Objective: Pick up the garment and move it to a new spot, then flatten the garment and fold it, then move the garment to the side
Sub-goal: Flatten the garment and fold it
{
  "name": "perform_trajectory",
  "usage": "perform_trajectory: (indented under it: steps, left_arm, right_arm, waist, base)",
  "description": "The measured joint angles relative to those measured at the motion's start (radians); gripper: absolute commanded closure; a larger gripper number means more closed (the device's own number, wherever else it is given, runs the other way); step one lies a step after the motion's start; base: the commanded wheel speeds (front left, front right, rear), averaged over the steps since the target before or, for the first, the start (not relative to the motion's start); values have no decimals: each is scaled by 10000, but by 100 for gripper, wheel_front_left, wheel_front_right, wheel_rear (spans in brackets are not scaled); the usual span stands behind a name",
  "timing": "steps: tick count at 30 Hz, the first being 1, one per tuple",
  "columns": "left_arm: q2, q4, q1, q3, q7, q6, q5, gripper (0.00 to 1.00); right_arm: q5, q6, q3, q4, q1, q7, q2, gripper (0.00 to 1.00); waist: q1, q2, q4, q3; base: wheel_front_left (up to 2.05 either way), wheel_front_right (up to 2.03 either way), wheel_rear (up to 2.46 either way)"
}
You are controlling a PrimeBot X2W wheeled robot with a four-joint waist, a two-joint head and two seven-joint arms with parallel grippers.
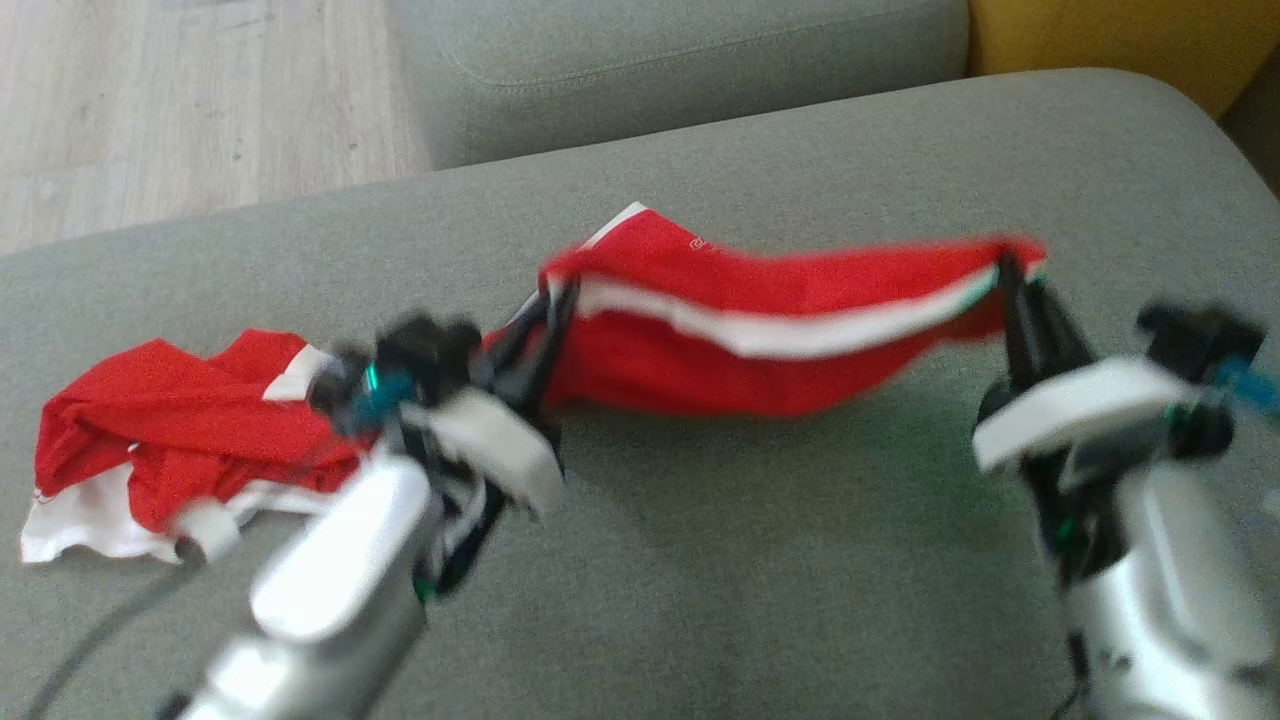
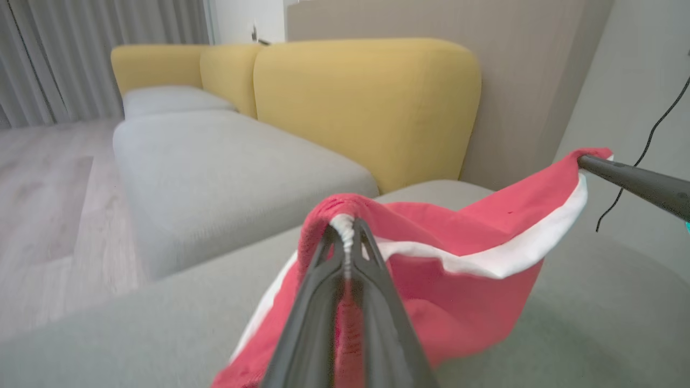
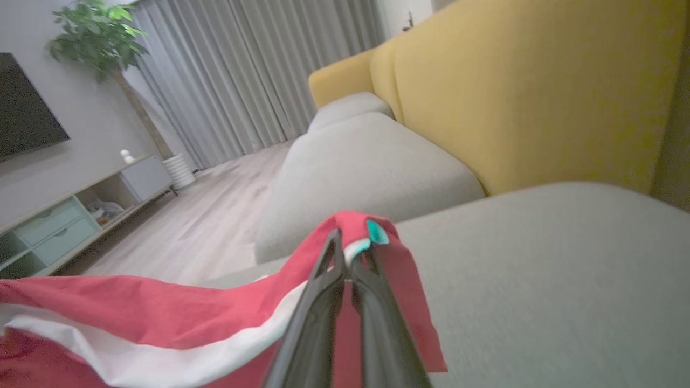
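The garment (image 1: 760, 330) is red with white stripes, stretched in the air above the grey sofa cushion (image 1: 760, 560). My left gripper (image 1: 555, 300) is shut on its left end, where the cloth bunches between the fingertips (image 2: 345, 237). My right gripper (image 1: 1005, 270) is shut on the right end, pinching the white-and-red edge (image 3: 347, 253). The rest of the garment (image 1: 170, 440) trails in a crumpled heap on the cushion at the left, behind my left arm. In the left wrist view, the right gripper's dark finger (image 2: 636, 180) holds the far corner.
A second grey cushion (image 1: 680, 70) lies beyond, with yellow sofa backs (image 2: 366, 102) behind. Wood floor (image 1: 180, 100) is at the upper left past the cushion's edge. A TV cabinet (image 3: 70, 215), a plant and curtains stand across the room.
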Motion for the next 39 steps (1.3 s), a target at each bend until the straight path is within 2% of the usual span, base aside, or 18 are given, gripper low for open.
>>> perform_trajectory:
  steps: [5, 11, 13, 17, 23, 27, 32, 34, 36, 39]
  left_arm:
    - [130, -121, -1775, 259, 401, -328, 8, 100]
    - [79, 134, -3043, 562, 468, -502, -25, 100]
    - [12, 136, -3213, 665, 456, -523, -163, 100]
    - [-4, 96, -3265, 650, 458, -614, -251, 100]
    - [180, -182, -2712, 395, 780, -757, -535, 100]
    - [571, -280, -2136, 159, 1041, -788, -539, 100]
    - [863, -328, -2488, 157, 1279, -842, -535, 100]
    - [894, -130, -2971, 174, 1342, -853, -522, 100]
    - [922, 418, -4056, 192, 1361, -941, -353, 100]
    - [901, 1181, -5334, 293, 1005, -1014, -105, 100]
  right_arm:
    - [648, 0, -73, -1275, -1460, 1267, -491, 100]
    - [855, 0, 142, -2109, -2692, 1954, -997, 100]
    - [784, 0, 249, -2399, -2759, 2205, -1206, 100]
    - [817, 0, -59, -3147, -2709, 2727, -1168, 100]
    - [786, 0, -19, -3847, -1714, 3377, -1131, 100]
    - [742, 0, -107, -3866, -1073, 3668, -1074, 100]
    - [918, 0, -82, -3478, -1641, 3868, -1143, 100]
    - [1049, 0, 17, -3045, -2296, 3866, -1152, 100]
    - [1122, 0, 447, -2073, -3781, 3687, -1233, 100]
    - [1239, 0, 830, -909, -5605, 2872, -1241, 100]
  waist:
    - [0, 0, -1, -127]
    - [0, 0, -74, -286]
    - [0, 0, -68, -351]
    - [0, 0, -27, -462]
    - [0, 0, 27, -410]
    - [0, 0, 63, -160]
    - [0, 0, 44, 421]
    - [1, 0, 12, 742]
    - [3, 0, -83, 1307]
    - [4, 0, -233, 1883]
  base:
    - [0, 0, 0]
    - [0, 0, 0]
    - [0, 0, 0]
    - [0, 0, 0]
    - [0, 0, 0]
    - [0, 0, 0]
    - [0, 0, 0]
    - [0, 0, 0]
    - [0, 0, 0]
    - [0, 0, 0]
